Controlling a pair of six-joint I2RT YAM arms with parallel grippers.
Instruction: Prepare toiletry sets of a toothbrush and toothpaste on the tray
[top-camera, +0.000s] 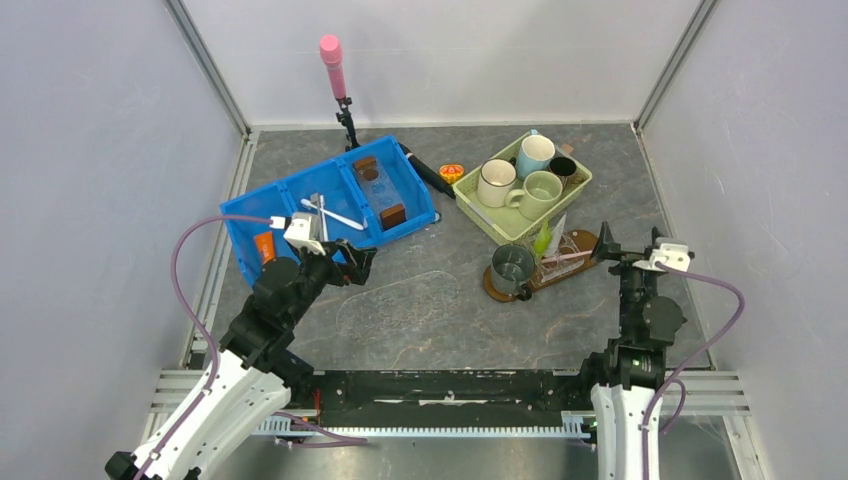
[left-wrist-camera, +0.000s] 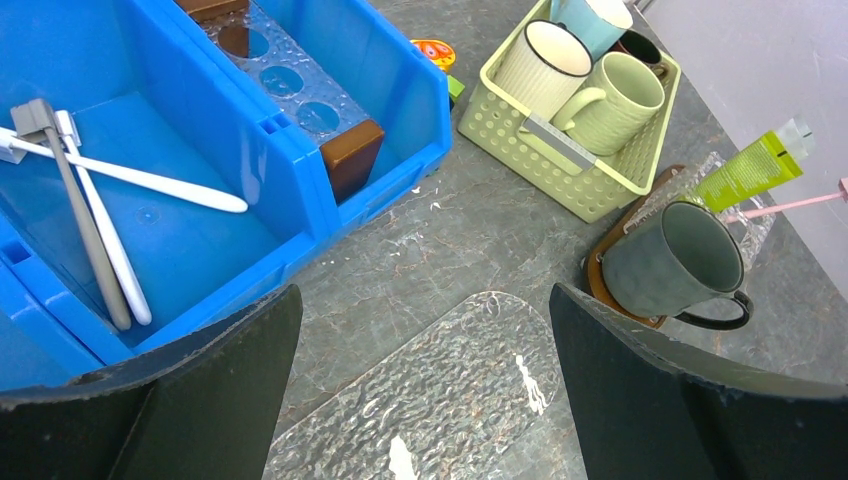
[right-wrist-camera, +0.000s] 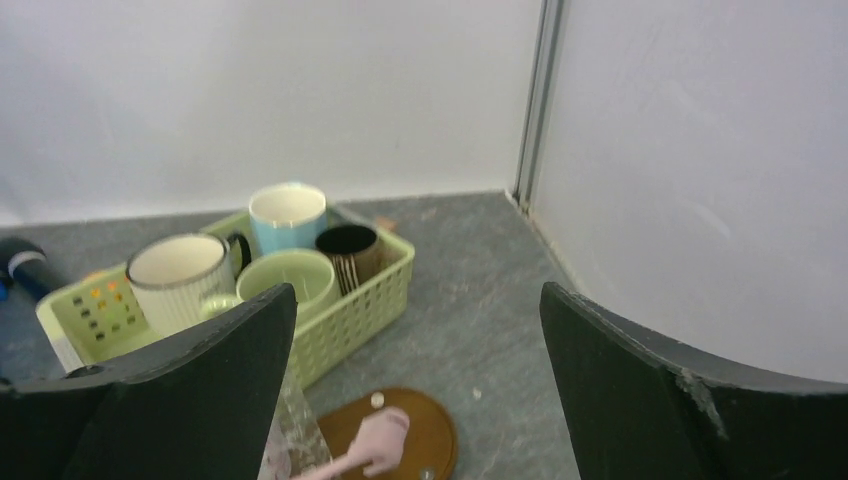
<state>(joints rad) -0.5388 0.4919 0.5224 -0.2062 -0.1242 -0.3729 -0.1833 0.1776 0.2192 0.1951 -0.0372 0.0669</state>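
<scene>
The dark-brown tray (top-camera: 580, 246) lies right of centre, just in front of the green basket. On it stand a grey mug (top-camera: 512, 268) and a clear holder (top-camera: 570, 243) with a green tube (top-camera: 543, 240) and a pink toothbrush (top-camera: 568, 257). White toothbrushes (top-camera: 330, 213) and an orange tube (top-camera: 264, 246) lie in the blue bin (top-camera: 415, 195). My left gripper (top-camera: 350, 265) is open and empty at the bin's near edge. My right gripper (top-camera: 632, 245) is open and empty just right of the tray's end (right-wrist-camera: 425, 420), above the pink brush head (right-wrist-camera: 380, 440).
The pale green basket (top-camera: 470, 200) holds several mugs (top-camera: 496, 183). A clear textured plate (left-wrist-camera: 450, 390) lies flat on the table under my left gripper (left-wrist-camera: 422, 300). A pink-topped stand (top-camera: 333, 65) is at the back wall. Enclosure walls close in left, right and behind.
</scene>
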